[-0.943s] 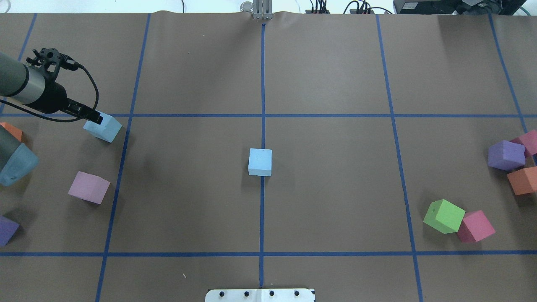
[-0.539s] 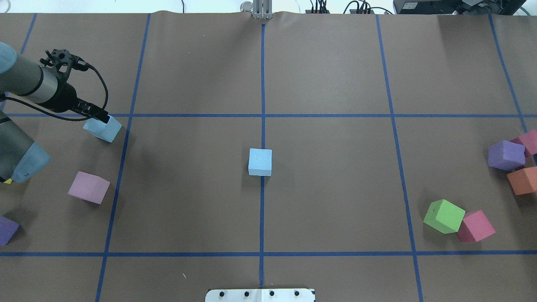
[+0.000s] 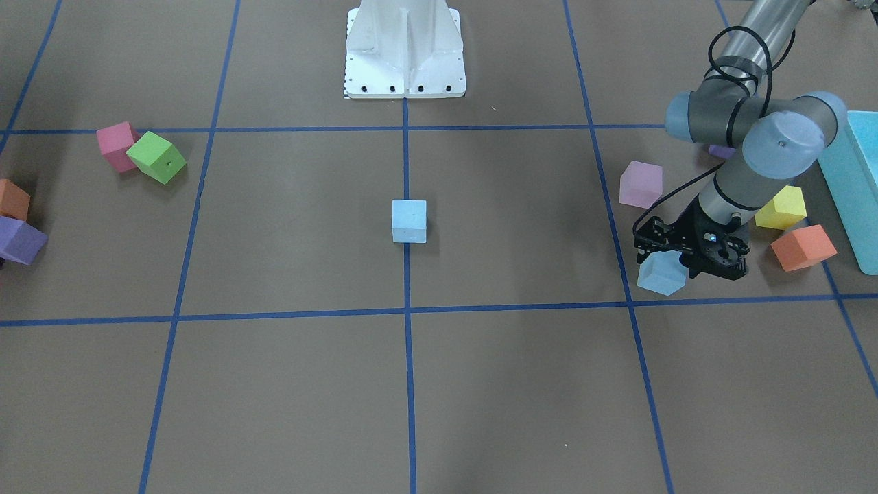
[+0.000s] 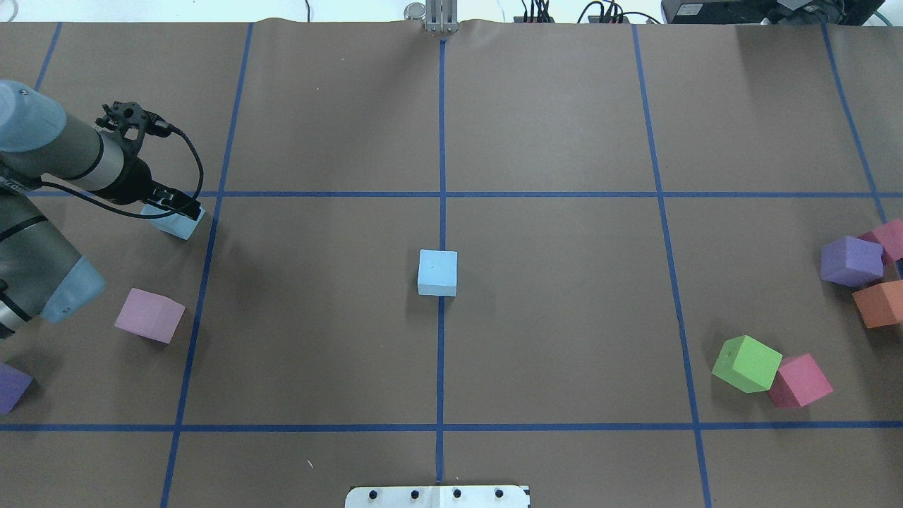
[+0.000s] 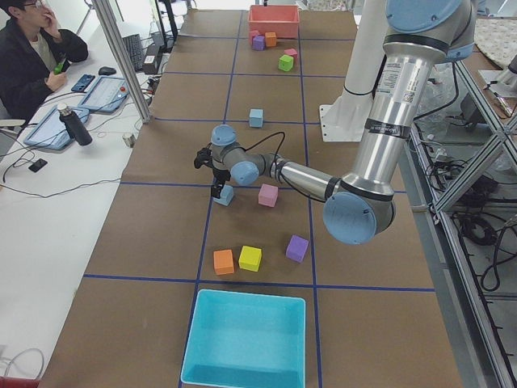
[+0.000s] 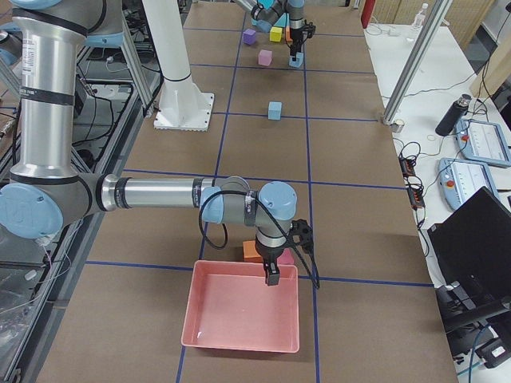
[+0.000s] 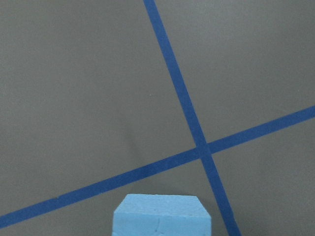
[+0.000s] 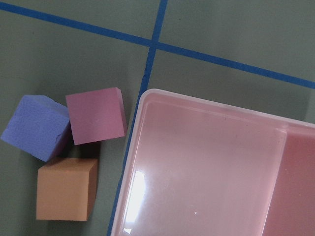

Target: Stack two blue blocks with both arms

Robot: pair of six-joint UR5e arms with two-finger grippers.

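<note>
Left gripper (image 4: 182, 206), a black two-finger unit, was poised directly over one pale sky-blue foam cube (image 4: 175, 226). Whether its fingers were spread or pinching the cube could not be told, and they were out of sight in the left wrist view. This cube sat on the brown paper table cover (image 4: 564, 317), just beside a crossing of blue tape lines. The second pale sky-blue foam cube (image 4: 437, 272) rested well apart, on the centre tape line. A lilac foam cube (image 4: 149, 315) lay near the left arm. Right gripper (image 6: 271, 277) hung over the rim of a pink plastic tray (image 6: 239, 311); its finger state could not be told.
</note>
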